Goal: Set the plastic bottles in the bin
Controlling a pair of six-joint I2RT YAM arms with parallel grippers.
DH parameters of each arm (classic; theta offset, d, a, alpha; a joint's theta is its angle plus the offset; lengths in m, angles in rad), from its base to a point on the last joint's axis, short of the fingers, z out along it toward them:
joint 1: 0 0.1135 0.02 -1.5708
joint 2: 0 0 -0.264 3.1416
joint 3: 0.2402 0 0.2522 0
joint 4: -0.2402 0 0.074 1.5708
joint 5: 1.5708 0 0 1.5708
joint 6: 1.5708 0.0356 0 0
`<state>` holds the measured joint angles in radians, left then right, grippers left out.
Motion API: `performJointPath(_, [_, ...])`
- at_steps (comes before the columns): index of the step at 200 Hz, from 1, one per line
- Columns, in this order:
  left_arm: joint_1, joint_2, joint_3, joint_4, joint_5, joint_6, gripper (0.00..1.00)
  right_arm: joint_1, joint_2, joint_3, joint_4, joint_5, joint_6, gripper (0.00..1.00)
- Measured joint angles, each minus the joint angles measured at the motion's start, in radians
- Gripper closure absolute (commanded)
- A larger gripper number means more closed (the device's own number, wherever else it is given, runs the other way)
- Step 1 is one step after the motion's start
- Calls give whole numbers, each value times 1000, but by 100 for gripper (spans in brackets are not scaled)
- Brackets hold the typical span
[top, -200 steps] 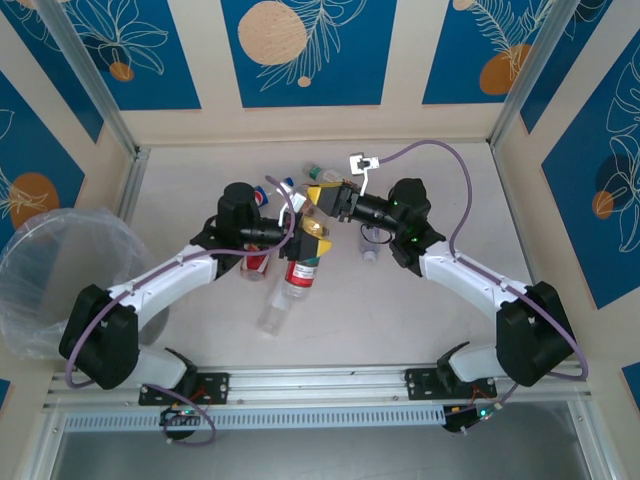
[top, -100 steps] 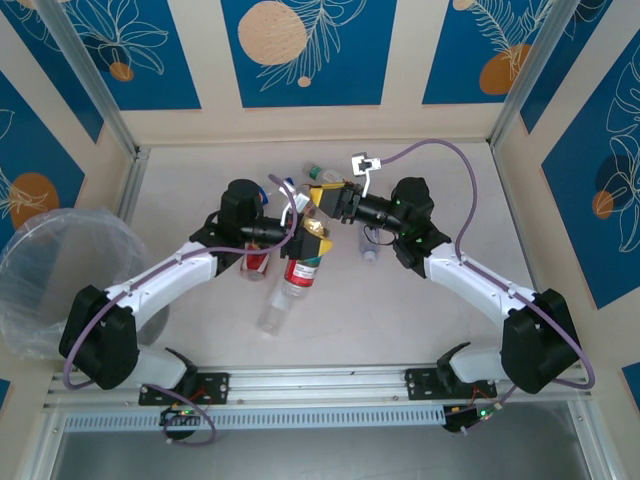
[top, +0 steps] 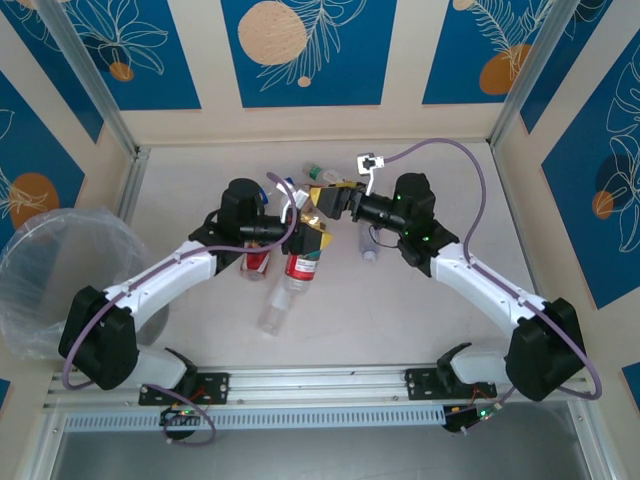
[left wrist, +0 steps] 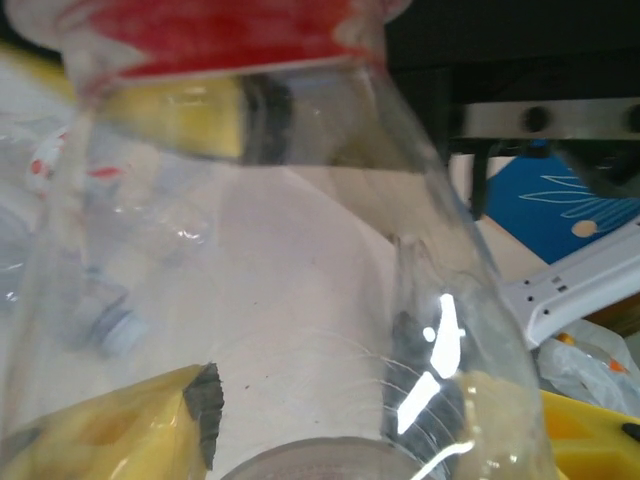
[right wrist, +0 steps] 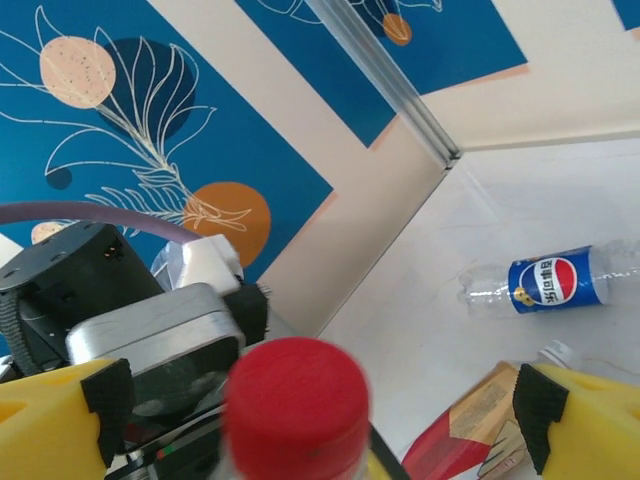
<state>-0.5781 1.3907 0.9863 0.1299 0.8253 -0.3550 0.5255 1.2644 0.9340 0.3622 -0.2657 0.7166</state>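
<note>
Clear bottles (top: 300,270) clustered mid-table; bag-lined round bin (top: 30,290) far left.

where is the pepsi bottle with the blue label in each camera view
top external: Pepsi bottle lies mid-table, just behind the left arm's black wrist, partly hidden.
left wrist: cannot tell; the clear bottle close to the lens blurs what lies behind.
right wrist: Pepsi bottle lies on its side at the right edge.
shared landmark: back-left corner post, beyond the bottle in top and right wrist views.
</note>
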Motion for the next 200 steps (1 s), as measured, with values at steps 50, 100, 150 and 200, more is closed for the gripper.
performJointPath(50, [9,0,89,-180,-243,30,45,-18,-105,9,-171,187,-55,0])
performJointPath(100, [13,-24,113,-296,-461,44,44,-69,-167,-19,-309,312,-45,0])
performJointPath(150, [13,-59,154,-415,-621,60,44,-81,-194,-34,-400,381,-26,0])
performJointPath(200, [13,-153,274,-582,-818,90,43,-90,-194,-51,-410,398,-2,0])
